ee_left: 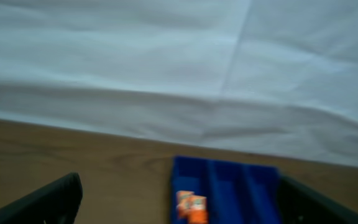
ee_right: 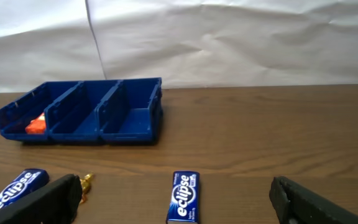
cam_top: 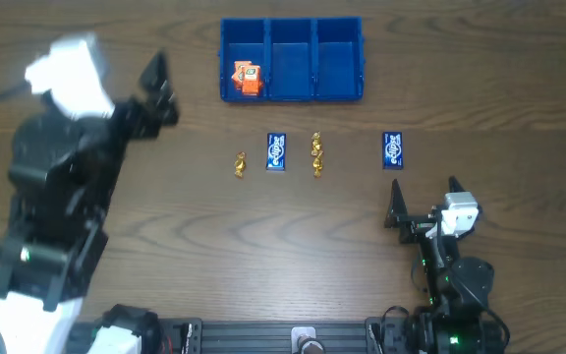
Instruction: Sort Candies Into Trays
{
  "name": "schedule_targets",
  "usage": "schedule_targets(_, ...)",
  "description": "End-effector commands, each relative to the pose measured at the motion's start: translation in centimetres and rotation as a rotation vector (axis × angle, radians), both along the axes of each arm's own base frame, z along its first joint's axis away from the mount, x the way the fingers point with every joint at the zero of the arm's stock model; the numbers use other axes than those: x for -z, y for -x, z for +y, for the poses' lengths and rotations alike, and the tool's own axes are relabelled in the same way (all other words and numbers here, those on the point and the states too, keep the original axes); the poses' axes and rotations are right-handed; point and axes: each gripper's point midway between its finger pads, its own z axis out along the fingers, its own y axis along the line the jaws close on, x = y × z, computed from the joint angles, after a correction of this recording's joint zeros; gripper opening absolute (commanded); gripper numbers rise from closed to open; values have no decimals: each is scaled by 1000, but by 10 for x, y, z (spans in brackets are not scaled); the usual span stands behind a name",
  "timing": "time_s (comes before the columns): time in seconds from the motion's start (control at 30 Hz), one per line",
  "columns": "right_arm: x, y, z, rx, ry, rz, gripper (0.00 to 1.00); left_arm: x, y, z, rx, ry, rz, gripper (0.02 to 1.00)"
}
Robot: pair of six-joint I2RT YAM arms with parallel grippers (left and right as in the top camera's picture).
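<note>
Claws: left gripper near left edge of tabletop, right gripper toward near edge, both spread wide, empty. At far edge, tray holds orange candies in left compartment; blue packs and gold candies loose mid-tabletop.

Orange candies are kept in the blue tray; blue packs and gold candies are laid between it and the right gripper

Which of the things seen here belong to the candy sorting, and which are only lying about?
Belong to the job:
- blue tray, with orange candies in one end compartment
- two blue packs, lying loose
- three gold candies, lying loose

Only there:
- wooden table, the work surface
- white sheet behind the table
</note>
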Motion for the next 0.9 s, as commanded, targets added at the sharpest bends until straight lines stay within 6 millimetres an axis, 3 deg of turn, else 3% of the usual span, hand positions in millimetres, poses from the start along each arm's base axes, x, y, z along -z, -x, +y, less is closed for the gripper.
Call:
schedule_targets(0.03, 1, 0, 2, -9, 12, 1, 1000, 68, 46, 42, -56, -149, 3, 1000)
schedule_targets(0.17, 1, 0, 2, -9, 12, 1, 1000, 113, 76, 54, -84, -140, -115, 1000)
schedule_targets(0.37, 1, 0, 2, -9, 12, 1, 1000, 162, 84, 52, -45, -126, -258, 1000)
schedule_targets(0.6, 1, 0, 2, -9, 12, 1, 1000, 234, 82, 43, 23, -118, -96, 998)
schedule_targets(0.7, 1, 0, 2, -9, 12, 1, 1000, 250, 83, 43, 23, -117, -32, 998)
schedule_targets(0.9, 1, 0, 2, -9, 12, 1, 1000, 250, 83, 43, 23, -119, -32, 998)
